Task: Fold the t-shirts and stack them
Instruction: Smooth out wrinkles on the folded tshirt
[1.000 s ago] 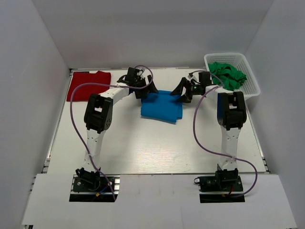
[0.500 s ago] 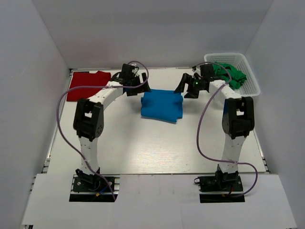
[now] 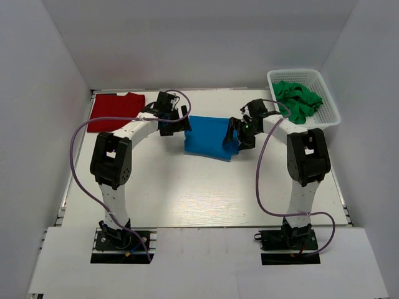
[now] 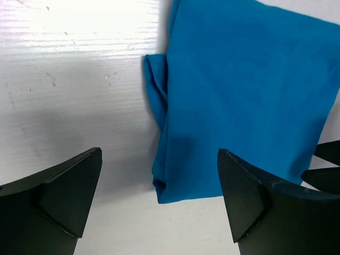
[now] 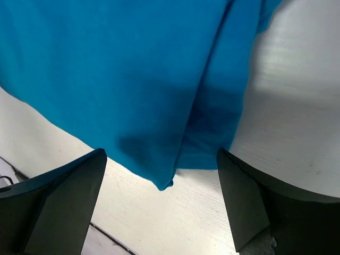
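Both arms have closed in over the last half second. Your left gripper (image 3: pixel 182 126) has slid down from the far edge to the left side of the bright blue folded cloth t-shirt (image 3: pixel 211 138). Your right gripper (image 3: pixel 235 138) has moved down from the shirt's far right corner to its right side. The blue shirt itself hasn't budged; it sits mid-table, a little toward the far side.

Starting at your left, the dark red cloth t-shirt (image 3: pixel 115 111) lies flat in the far left corner of the white table (image 3: pixel 187 187), well apart from the blue one.

Next, your left gripper has its black fingers (image 4: pixel 58 191) spread wide. In its wrist view the blue shirt's folded corner sits in the gap between them. Nothing is pinched, and you can't tell whether the tips touch the cloth.

Across the shirt, your right gripper is just as wide. Its fingers (image 5: pixel 249 196) frame the shirt's other corner, where the layered edge shows as a darker fold. It has no grip on anything either.

At the far right corner stands the white plastic lattice basket (image 3: pixel 324 115), with crumpled green cloth (image 3: pixel 298 99) heaped inside it.
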Controlling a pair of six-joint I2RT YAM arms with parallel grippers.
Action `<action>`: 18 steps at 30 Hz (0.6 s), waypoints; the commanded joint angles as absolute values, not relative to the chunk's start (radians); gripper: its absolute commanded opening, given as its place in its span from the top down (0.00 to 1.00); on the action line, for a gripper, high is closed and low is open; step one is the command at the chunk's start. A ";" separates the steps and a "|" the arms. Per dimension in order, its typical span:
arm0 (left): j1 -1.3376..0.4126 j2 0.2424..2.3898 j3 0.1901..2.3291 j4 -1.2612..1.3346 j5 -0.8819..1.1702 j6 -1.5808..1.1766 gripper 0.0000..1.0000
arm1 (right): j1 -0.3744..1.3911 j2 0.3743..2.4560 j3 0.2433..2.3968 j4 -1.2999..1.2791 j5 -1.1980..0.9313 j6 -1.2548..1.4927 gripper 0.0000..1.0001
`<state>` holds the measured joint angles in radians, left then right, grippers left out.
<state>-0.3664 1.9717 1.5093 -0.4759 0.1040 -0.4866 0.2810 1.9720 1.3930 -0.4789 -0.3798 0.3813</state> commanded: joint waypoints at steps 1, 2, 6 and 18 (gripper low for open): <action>-0.368 1.942 1.497 -0.472 0.107 -0.488 0.01 | 0.290 1.974 1.367 -0.457 -0.364 0.410 0.10; -0.368 1.942 1.497 -0.472 0.107 -0.488 0.01 | 0.291 1.974 1.368 -0.456 -0.376 0.414 0.10; -0.368 1.951 1.486 -0.462 0.117 -0.488 0.01 | 0.302 2.014 1.394 -0.446 -0.390 0.429 0.16; -0.359 1.953 1.453 -0.449 0.126 -0.497 0.01 | 0.321 1.936 1.397 -0.471 -0.293 0.462 0.69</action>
